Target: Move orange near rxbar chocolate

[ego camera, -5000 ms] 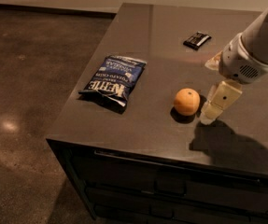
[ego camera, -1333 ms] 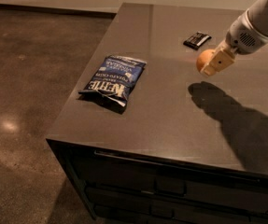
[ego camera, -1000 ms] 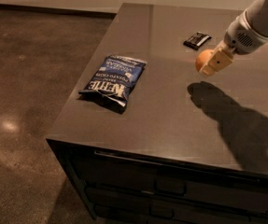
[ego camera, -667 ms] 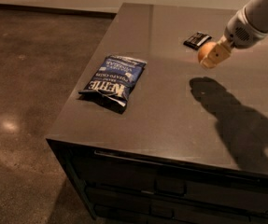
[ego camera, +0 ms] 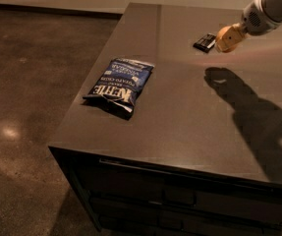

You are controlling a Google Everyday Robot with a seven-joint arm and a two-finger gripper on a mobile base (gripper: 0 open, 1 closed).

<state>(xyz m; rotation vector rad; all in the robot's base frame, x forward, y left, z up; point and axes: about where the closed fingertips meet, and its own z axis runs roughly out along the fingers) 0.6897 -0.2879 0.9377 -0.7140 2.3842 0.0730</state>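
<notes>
— When you count them, what is there?
— One orange [ego camera: 223, 38], one black snack bar [ego camera: 205, 42], one blue chip bag [ego camera: 121, 85]; one gripper [ego camera: 227, 37], far right above the cabinet top [ego camera: 180, 117].
— And the orange?
— Clamped between the fingers [ego camera: 236, 30], raised off the surface, just right of the bar; the bag lies well apart.

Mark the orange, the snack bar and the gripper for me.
orange [ego camera: 225, 40], camera view, on its rounded lower front.
snack bar [ego camera: 205, 42], camera view, middle of the black wrapper.
gripper [ego camera: 230, 35], camera view, between the fingertips, shut on the orange beside the snack bar.
</notes>
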